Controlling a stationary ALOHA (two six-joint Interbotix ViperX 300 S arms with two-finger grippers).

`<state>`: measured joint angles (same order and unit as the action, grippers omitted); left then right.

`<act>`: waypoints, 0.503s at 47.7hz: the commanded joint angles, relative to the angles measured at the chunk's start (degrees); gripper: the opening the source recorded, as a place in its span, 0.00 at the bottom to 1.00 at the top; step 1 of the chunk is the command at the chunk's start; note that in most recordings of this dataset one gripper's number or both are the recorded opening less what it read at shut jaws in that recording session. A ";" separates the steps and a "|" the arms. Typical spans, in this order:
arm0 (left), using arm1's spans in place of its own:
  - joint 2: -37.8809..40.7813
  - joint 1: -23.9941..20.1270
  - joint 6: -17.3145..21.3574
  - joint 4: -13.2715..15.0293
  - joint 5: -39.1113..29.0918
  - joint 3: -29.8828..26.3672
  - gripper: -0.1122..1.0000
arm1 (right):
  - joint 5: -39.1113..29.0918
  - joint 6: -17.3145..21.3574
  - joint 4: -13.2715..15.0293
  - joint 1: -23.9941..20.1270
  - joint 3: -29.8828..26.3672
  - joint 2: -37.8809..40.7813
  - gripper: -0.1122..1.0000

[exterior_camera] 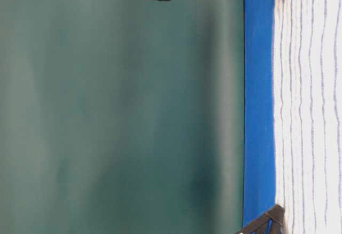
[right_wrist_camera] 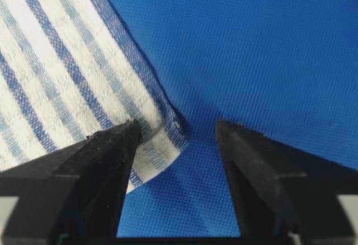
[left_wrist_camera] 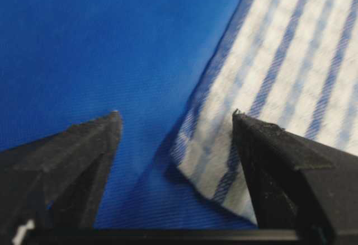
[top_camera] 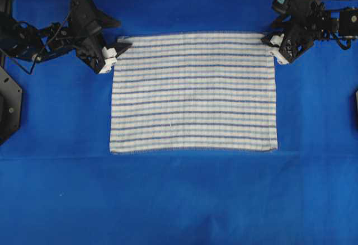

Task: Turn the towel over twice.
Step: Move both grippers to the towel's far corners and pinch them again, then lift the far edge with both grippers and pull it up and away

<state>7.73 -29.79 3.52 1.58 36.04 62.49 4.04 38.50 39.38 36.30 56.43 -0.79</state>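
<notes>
Blue-covered desk (top_camera: 179, 200) across the whole overhead frame. Large striped towel (top_camera: 193, 93) spread flat at centre, white with thin blue lines running left to right, no fold or lifted edge visible.

Black arms reaching in from the upper left and upper right of the overhead frame, one toward each top corner of the towel.

Left hand (top_camera: 114, 55) at the towel's upper-left corner. In the left wrist view, left hand (left_wrist_camera: 176, 123) with jaws apart, the corner tip lying between them at lower centre, nearer the right jaw; gripping nothing. Contact with the cloth too close to call.

Right hand (top_camera: 274, 48) at the towel's upper-right corner. In the right wrist view, right hand (right_wrist_camera: 178, 128) with jaws apart as well, the hemmed corner lying between them against the left jaw, bare blue ahead of the right jaw; nothing clamped.

Step in hand, judging by this: lining up on the two far corners before the first flip, towel not yet grasped. Next move probably calls for closing both hands on the corners together, catching cloth and not the blue cover beneath, then lifting evenly to carry that edge over.
</notes>
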 commanded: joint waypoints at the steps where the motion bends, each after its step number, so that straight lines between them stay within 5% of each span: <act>1: 0.00 -0.35 0.62 0.00 -0.35 -0.62 0.74 | 0.26 -0.09 0.18 0.53 -0.70 0.26 0.65; 12: 0.79 -0.35 2.81 0.00 -4.22 -1.32 0.24 | 0.79 -0.09 0.09 0.44 0.18 -0.26 0.15; 16: 0.62 -0.44 2.81 0.00 -5.19 -1.76 0.12 | 1.58 -0.09 0.09 0.35 0.70 -0.62 0.14; 24: 0.09 -0.44 2.90 0.00 -5.89 -1.67 0.12 | 2.29 0.26 -0.18 0.44 1.41 -1.85 0.14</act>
<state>8.44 -29.79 6.33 1.32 31.03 60.82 6.06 38.67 39.38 36.56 57.92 -1.14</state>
